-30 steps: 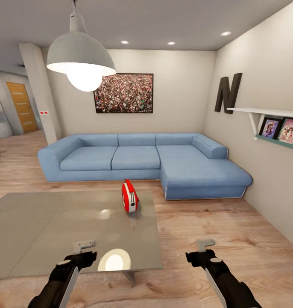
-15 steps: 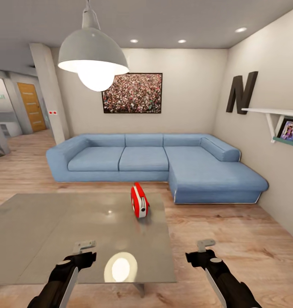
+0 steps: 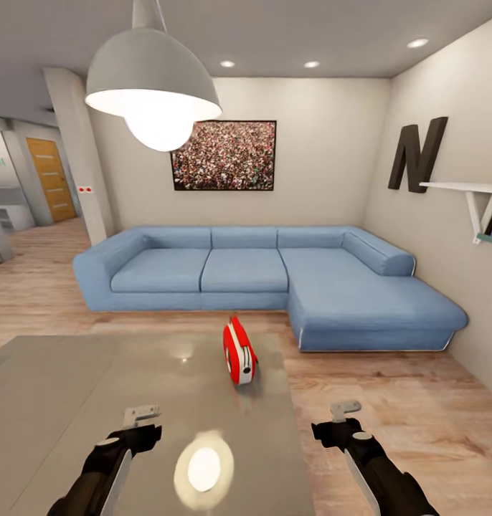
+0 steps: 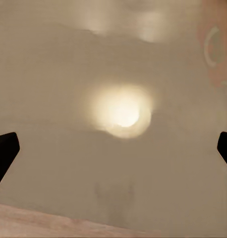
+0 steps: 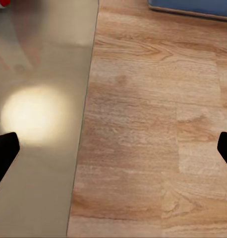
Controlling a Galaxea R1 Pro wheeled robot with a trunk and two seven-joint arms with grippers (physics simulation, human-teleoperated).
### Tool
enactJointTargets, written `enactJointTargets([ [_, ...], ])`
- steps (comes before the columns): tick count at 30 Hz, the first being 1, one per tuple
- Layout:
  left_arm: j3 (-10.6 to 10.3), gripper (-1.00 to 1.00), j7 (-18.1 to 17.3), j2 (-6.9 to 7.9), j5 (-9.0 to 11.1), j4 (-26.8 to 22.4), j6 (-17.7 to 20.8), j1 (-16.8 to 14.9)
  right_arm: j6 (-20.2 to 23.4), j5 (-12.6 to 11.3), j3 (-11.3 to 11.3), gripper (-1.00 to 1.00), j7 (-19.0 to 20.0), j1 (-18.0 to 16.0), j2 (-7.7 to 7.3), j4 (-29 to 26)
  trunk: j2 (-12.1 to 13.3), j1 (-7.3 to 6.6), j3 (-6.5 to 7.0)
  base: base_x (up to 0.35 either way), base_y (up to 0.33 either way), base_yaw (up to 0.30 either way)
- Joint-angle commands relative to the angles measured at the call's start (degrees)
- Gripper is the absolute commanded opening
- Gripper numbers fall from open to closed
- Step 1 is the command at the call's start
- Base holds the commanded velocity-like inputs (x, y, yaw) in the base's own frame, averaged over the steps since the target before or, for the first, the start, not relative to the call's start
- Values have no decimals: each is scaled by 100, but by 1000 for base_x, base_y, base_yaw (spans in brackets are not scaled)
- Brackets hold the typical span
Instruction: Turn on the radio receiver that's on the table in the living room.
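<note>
Approach phase: the glossy grey low table (image 3: 95, 401) and the small red radio receiver (image 3: 239, 351) standing at its 1 o'clock corner loom larger than a second ago, while the empty left hand (image 3: 141, 413) and right hand (image 3: 345, 409), fingers spread, are not yet within reach.

Glossy table (image 4: 54, 163) top, bright lamp reflection (image 4: 121, 111), spread dark fingers (image 4: 4, 151)

Black arms, white side panels, black fingers (image 3: 141, 414)
</note>
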Motion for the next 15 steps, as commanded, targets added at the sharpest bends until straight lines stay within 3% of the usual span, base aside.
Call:
enactJointTargets([
  [1, 0, 100, 0, 0, 0, -1, 0, 0, -2, 0, 0, 100, 0, 0, 0, 0, 0, 0, 0, 326, 1, 0],
  [6, 0, 100, -4, 0, 0, 5, -4, 0, -20, 4, 7, 100, 2, 0, -1, 0, 0, 0, 0, 266, 0, 0],
  [15, 0, 100, -9, 0, 0, 6, -9, 0, -29, 9, 17, 100, -6, 0, -3, 0, 0, 0, 0, 27, 0, 0],
])
